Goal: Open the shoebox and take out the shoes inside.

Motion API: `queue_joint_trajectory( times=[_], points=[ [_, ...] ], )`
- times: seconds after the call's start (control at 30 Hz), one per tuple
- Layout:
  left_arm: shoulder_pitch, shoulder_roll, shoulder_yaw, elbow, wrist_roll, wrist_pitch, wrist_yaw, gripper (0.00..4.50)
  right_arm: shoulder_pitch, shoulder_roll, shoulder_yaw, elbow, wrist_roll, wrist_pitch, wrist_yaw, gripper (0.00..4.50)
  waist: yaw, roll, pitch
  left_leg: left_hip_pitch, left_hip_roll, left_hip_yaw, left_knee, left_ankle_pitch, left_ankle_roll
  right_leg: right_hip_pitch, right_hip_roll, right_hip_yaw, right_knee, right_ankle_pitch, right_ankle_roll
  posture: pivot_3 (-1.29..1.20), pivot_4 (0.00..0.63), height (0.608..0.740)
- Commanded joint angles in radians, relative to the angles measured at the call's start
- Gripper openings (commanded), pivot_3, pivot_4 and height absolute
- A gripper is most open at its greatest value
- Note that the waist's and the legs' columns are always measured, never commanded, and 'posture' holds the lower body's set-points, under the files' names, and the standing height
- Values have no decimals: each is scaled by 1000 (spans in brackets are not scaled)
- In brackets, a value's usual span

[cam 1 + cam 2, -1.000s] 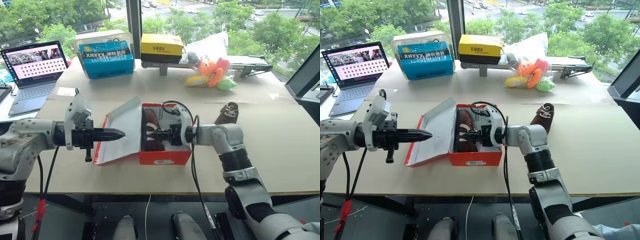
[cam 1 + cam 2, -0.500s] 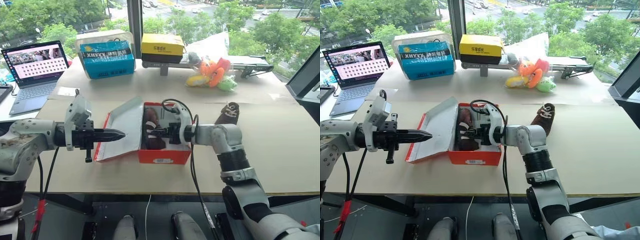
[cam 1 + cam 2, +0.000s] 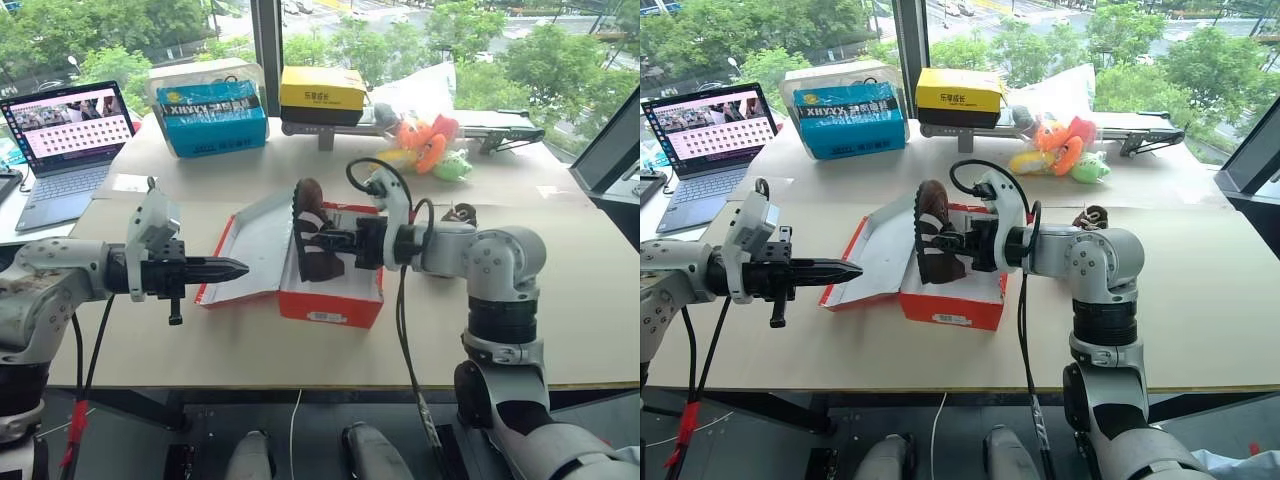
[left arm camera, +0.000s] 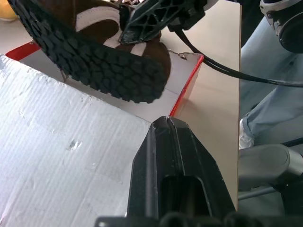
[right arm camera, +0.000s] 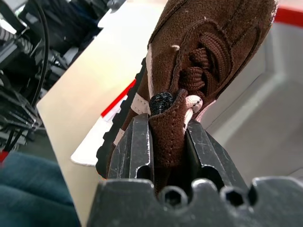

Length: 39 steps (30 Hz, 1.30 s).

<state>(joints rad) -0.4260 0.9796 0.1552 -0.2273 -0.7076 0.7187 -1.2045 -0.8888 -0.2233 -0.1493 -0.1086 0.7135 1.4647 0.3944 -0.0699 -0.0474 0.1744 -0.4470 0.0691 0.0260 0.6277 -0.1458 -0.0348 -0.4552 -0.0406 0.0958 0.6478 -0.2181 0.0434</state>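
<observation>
The red shoebox (image 3: pixel 330 305) stands open mid-table, its pale lid (image 3: pixel 255 245) folded out flat to the left. My right gripper (image 5: pixel 168 137) is shut on the heel collar of a dark brown shoe (image 3: pixel 312 240) with white markings. It holds the shoe above the box, sole (image 4: pixel 94 61) facing left and toe upward. My left gripper (image 3: pixel 240 267) is shut and empty, pointing right just over the lid's left edge. A second brown shoe (image 3: pixel 1090 215) lies on the table to the right, partly hidden behind my right arm.
At the back stand a blue box with white lettering (image 3: pixel 212 118), a yellow-and-black box (image 3: pixel 322 95) and bright plush toys (image 3: pixel 425 145). An open laptop (image 3: pixel 68 135) sits at the far left. The table's front edge (image 3: pixel 330 380) runs close below the shoebox.
My right gripper closed on the shoe inside the box and lifted it up out of the box, toe tipping upward. The left arm stayed still.
</observation>
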Motion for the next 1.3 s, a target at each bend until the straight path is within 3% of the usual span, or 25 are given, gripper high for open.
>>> queue_joint_trajectory(
  times=[0.03,0.13,0.27,0.37,0.53,0.83,1.2,1.27,1.3],
  points=[
    [-6,14,25,-22,-3,-16,-4,0,-73,-20,-146,-39,25,13,-48,407,2,0,0,0,0,0,0,0,0,0,0,0,0,0,0,0,150,739],
    [-1,12,27,-25,-2,-17,-1,0,-139,-93,-255,-11,3,-10,-98,407,7,0,1,-1,0,0,0,0,0,0,0,0,0,0,0,0,150,739],
    [4,9,27,-26,-2,-19,0,0,-169,-219,-292,14,-72,-55,-160,407,12,0,0,-1,0,0,-1,0,0,0,0,0,-1,0,0,0,150,739],
    [-1,5,20,-24,-1,-21,1,0,-95,-436,-121,27,-274,-128,-240,407,13,1,1,-1,0,0,-1,0,0,-1,0,0,-1,-1,-1,0,150,739],
    [-9,1,12,-18,0,-24,-5,0,-4,-597,67,95,-460,-212,-282,407,8,1,1,-1,-1,2,-1,0,0,-2,-1,2,-2,-2,-2,0,150,739],
    [-25,-6,-1,-9,7,-28,-10,0,52,-562,178,308,-567,-332,-213,407,-7,1,1,1,-1,2,-1,0,0,-1,-1,3,0,0,0,0,150,739],
    [-13,-6,6,-24,1,-26,-3,0,32,-495,110,524,-559,-415,-146,407,0,0,1,2,-1,2,1,0,0,2,-1,2,-1,0,1,0,150,739],
    [-12,-5,7,-24,1,-26,-2,0,33,-488,96,542,-556,-422,-142,1344,-1,0,1,2,-1,2,1,0,0,3,-1,2,-1,0,1,0,150,739],
    [-11,-5,7,-24,1,-26,-1,0,34,-485,91,545,-555,-424,-142,1521,-1,0,1,3,-1,2,1,0,0,3,-1,2,-1,0,1,0,150,739]
  ],
)
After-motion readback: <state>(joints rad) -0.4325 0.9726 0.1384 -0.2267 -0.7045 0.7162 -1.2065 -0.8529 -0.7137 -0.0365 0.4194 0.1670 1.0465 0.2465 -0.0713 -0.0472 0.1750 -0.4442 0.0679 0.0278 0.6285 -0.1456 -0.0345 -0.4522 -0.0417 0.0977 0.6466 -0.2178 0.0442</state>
